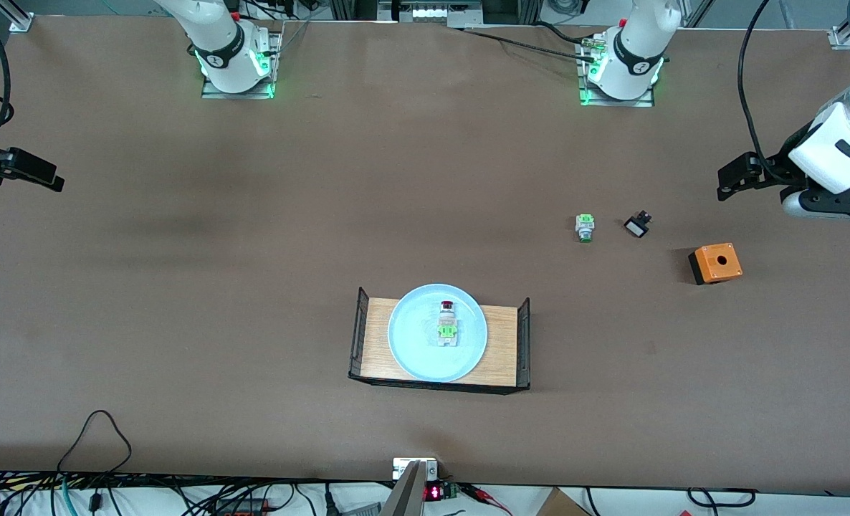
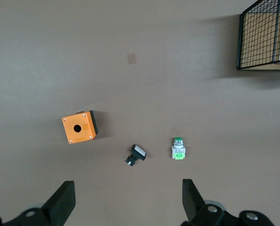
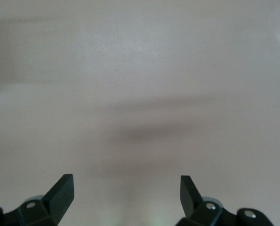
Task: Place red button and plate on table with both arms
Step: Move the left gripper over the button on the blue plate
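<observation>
The left gripper hangs with its jaws spread wide and empty over bare table at the left arm's end, and its wrist view looks down on three loose parts. These are an orange switch box with a round hole in its lid, a small black switch and a green-capped push-button. None of them is touched. The right gripper is also fully open and holds nothing; it hovers over plain brown surface near the edge at the right arm's end, with nothing of the task beneath it.

Both task items sit together in the middle of the table, toward the edge nearest the front camera. The pale blue plate rests on a small light-wood tray with black wire-mesh ends, covering most of its board. The red button lies on the plate, near its centre, dark red cap pointing toward the arms' bases.

By these pictures nothing is done yet: plate and button are both on the tray, well apart from either gripper. What seems left is the whole job: reaching in, gripping, lifting each item clear of the tray, and setting both on the brown surface.
</observation>
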Motion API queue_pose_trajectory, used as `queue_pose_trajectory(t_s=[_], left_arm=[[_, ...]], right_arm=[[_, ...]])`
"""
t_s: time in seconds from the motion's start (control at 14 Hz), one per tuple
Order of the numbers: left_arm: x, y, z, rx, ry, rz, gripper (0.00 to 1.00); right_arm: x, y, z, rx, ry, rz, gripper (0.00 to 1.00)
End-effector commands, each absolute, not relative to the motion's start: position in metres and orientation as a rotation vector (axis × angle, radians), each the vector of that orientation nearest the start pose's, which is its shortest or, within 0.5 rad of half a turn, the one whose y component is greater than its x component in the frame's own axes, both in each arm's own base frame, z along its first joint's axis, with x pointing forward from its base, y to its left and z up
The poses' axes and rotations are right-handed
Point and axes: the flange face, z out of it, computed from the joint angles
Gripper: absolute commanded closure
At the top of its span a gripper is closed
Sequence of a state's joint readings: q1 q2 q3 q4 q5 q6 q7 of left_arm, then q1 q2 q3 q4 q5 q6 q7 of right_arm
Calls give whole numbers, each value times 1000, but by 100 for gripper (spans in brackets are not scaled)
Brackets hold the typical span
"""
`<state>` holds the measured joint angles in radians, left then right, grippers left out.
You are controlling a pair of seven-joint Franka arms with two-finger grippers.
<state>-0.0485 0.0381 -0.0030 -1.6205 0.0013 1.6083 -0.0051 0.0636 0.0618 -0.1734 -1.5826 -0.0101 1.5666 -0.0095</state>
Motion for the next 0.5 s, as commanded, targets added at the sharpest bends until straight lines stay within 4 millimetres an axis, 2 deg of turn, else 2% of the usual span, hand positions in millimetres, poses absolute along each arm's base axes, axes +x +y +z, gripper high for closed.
queue_pose_trajectory(t_s=[0.0, 0.14, 0.22, 0.43], left_arm=[[575, -27, 568, -3130, 48, 179, 0], [563, -27, 561, -3116, 60, 342, 0], [564, -29, 558, -3115, 69, 350, 0], [588, -38, 568, -3120, 119, 295, 0]], right_arm=[[563, -60, 591, -3162, 147, 108, 0], [563, -60, 590, -3162, 147, 113, 0], [562, -60, 591, -3161, 147, 111, 0], [563, -62, 591, -3161, 152, 111, 0]])
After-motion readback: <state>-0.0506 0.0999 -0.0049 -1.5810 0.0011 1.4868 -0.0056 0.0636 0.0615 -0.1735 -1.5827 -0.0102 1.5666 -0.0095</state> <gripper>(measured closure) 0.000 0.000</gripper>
